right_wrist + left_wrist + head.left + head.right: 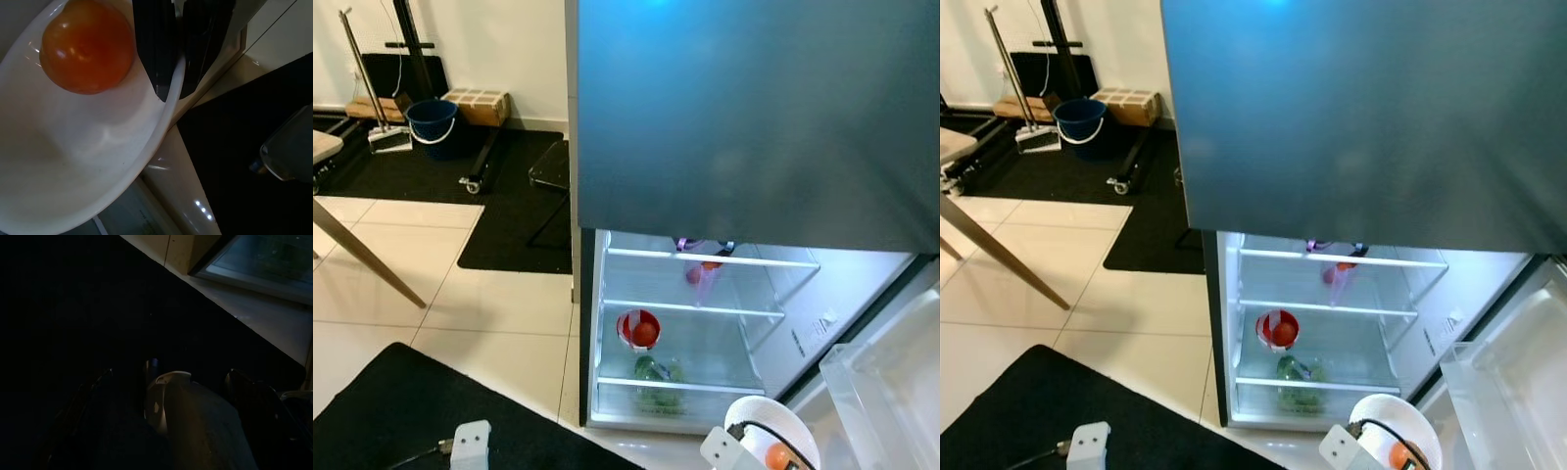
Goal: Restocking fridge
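The right gripper [171,73] holds a white bowl [88,161] by its rim: the jaws are closed narrow on the rim, one finger inside the bowl and one outside. In the bowl lies one orange-red tomato [87,46], close to the inner finger. In the head views this bowl [1396,429] is low, just in front of the open fridge [705,333] and near its bottom edge.

The fridge door [886,387] stands open on the right side. Inside, the light is on. On the top shelf [710,258] there are some small things, one of them red, but they are too small to tell. On the middle shelf [695,309] stands a red and white bowl [638,329] with a red fruit in it. At the bottom lie green vegetables [656,377].

The left gripper [171,396] hangs low over a black mat [401,411] beside the fridge. Its view is very dark, and I cannot tell how far its jaws are open.

Farther back on the floor stands a blue bucket [433,121].
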`<state>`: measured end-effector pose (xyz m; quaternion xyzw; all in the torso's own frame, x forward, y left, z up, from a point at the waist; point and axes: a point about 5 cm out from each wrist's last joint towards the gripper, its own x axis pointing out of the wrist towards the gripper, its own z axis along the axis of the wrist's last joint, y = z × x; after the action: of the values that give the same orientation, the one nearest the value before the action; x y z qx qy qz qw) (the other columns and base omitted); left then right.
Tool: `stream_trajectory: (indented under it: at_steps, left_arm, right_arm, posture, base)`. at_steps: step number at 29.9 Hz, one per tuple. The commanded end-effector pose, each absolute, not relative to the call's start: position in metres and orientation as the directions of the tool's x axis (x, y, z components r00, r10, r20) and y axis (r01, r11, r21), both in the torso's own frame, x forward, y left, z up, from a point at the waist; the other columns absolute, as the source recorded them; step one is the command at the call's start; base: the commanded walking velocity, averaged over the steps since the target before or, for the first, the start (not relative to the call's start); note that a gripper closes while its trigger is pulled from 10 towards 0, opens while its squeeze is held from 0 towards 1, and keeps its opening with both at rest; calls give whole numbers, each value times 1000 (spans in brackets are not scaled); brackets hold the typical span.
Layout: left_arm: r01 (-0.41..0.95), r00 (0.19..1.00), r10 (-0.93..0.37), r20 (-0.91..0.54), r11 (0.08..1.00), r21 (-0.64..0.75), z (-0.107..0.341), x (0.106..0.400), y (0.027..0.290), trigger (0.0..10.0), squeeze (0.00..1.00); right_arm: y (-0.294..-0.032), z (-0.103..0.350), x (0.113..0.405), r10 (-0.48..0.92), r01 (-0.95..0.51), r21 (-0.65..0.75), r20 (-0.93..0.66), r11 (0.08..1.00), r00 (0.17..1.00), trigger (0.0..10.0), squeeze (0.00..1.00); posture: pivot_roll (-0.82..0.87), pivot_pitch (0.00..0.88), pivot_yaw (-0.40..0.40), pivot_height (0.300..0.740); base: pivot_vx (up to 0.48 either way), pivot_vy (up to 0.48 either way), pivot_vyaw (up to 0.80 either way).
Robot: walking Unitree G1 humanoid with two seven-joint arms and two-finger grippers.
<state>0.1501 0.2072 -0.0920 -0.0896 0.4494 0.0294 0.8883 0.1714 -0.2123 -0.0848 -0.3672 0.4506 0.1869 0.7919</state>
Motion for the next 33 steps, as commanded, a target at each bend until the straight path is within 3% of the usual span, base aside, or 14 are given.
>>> stream_trajectory:
  at_steps: [1, 29, 33]
  left_arm:
    - [-116, 587, -25, -809, 987, -115, -92, 149, 212, 10000, 0]
    - [-102, 596, -39, -802, 987, -124, -91, 151, 209, 10000, 0]
    - [-97, 606, -49, -794, 986, -135, -90, 153, 207, 10000, 0]
  right_arm:
    - [-211, -83, 176, -38, -620, -427, -841, 658, 540, 10000, 0]
    - [-209, -82, 178, -33, -613, -428, -836, 664, 548, 10000, 0]
    - [-208, -83, 178, -32, -615, -426, -837, 663, 546, 10000, 0]
  posture:
    - [75, 0, -34, 740]
    - [74, 0, -28, 740]
    - [74, 0, -28, 740]
  base:
    - [274, 0, 0]
    - [279, 0, 0]
    - [0, 0, 0]
